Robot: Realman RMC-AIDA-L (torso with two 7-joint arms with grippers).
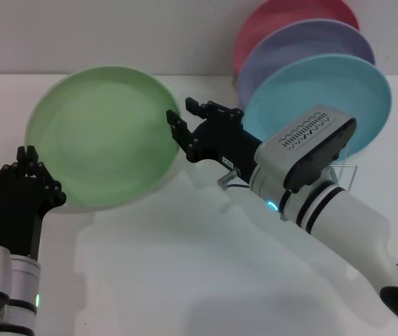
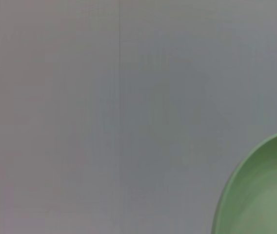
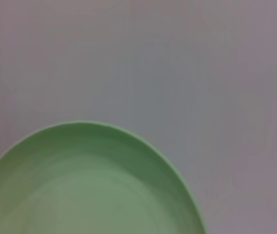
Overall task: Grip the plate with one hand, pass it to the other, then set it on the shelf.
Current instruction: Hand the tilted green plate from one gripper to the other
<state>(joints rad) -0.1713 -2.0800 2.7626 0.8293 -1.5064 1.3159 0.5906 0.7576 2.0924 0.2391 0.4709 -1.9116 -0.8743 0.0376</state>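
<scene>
The light green plate [image 1: 101, 136] is held tilted above the white table. My left gripper [image 1: 27, 154] is shut on its lower left rim. My right gripper [image 1: 186, 114] is open at the plate's right rim, with one finger [image 1: 178, 129] in front of the rim and the other beside it. The plate also shows in the left wrist view [image 2: 263, 195] and in the right wrist view [image 3: 85, 185]. The silver wire shelf [image 1: 346, 173] stands at the back right, mostly hidden by my right arm and the plates in it.
A turquoise plate [image 1: 325, 94], a lavender plate [image 1: 304, 45] and a pink plate [image 1: 283, 17] stand upright in the shelf, right behind my right wrist. The white table [image 1: 185, 266] lies below, against a pale wall.
</scene>
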